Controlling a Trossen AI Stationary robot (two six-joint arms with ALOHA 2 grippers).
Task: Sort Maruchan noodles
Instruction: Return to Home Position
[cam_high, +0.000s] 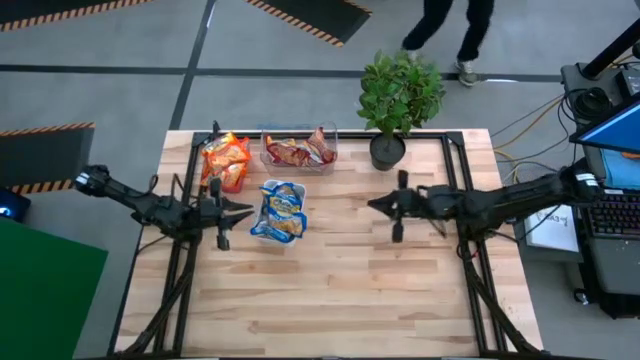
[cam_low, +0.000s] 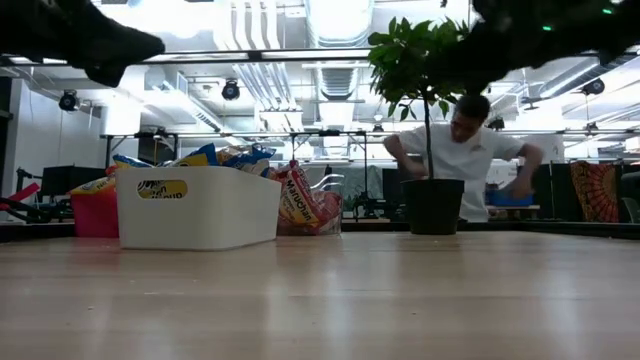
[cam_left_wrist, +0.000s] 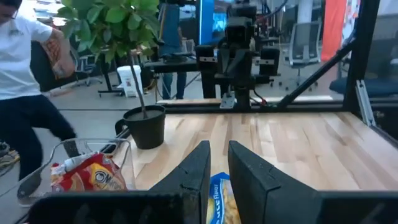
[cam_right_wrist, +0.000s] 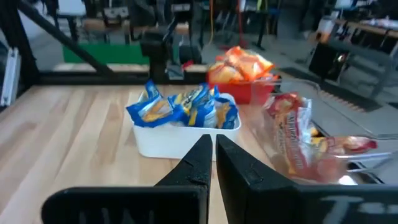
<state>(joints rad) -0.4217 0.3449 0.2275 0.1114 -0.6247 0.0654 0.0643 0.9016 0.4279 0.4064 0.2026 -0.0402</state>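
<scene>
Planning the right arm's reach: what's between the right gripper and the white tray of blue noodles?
Only bare wood lies between the right gripper and the white tray, seen in the high view.

Both arms reached in level over the table from opposite sides, wrists straight, facing each other! The left gripper (cam_high: 245, 212) hung with fingers nearly together, a narrow gap showing. The right gripper (cam_high: 375, 204) matched it, fingers almost closed.

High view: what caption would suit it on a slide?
Two idle grippers, left and right, flank trays of sorted noodle packets beside a potted plant.
</scene>
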